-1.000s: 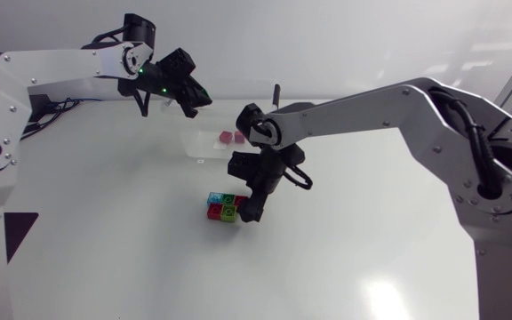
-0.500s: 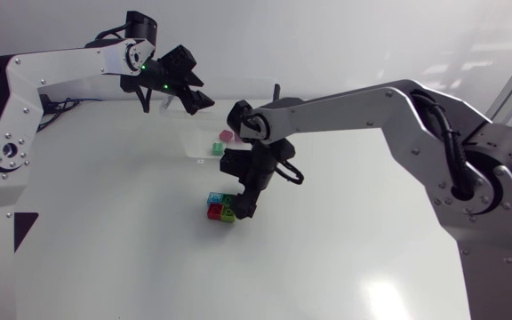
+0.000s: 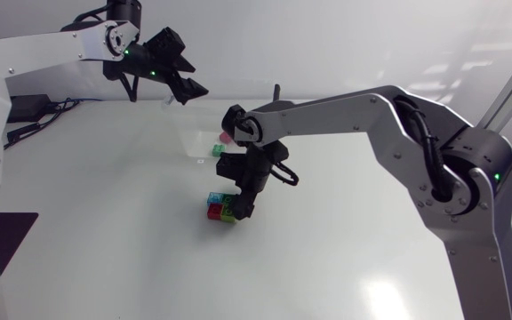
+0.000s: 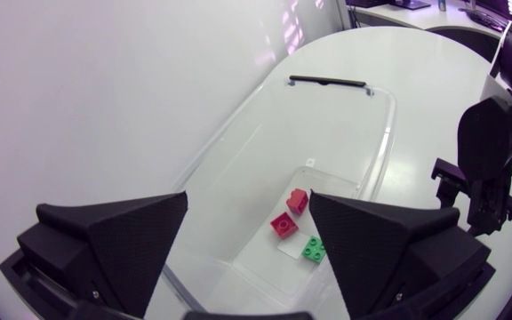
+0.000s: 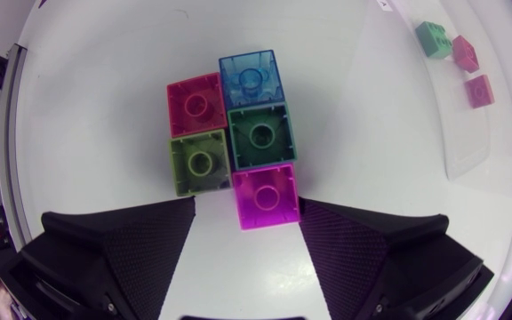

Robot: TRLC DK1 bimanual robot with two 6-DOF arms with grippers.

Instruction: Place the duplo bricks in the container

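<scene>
Five-brick cluster (image 3: 221, 206) sits on the table (image 3: 123, 258) near the middle, just near of the container (image 4: 238, 169). All its bricks are square and translucent, upside down, with one round tube inside the hollow underside. The cluster's long axis runs left-right. The far row is blue brick (image 5: 251, 80) at the left end, then dark green brick (image 5: 260, 135), then magenta brick (image 5: 266, 196) at the right end. The near row is shorter: red brick (image 5: 196, 107) beside the blue, lime brick (image 5: 200, 162) beside the dark green. All five are packed edge to edge, flat on the table.

Right gripper (image 3: 243, 213) points down over the right end of the cluster with its fingers spread. The magenta brick's end sits in the gap, and I cannot tell if a finger touches it.

The container is clear and rectangular. Its long axis runs away from the left gripper (image 3: 188, 92) to a black handle (image 4: 327, 82) at the far end. Inside it are a green brick (image 4: 314, 250) and two pinkish-red bricks (image 4: 290, 213), lying loose at mixed angles, only the green one studs up.

The left gripper hangs above the container's left end, fingers wide apart, holding nothing.
</scene>
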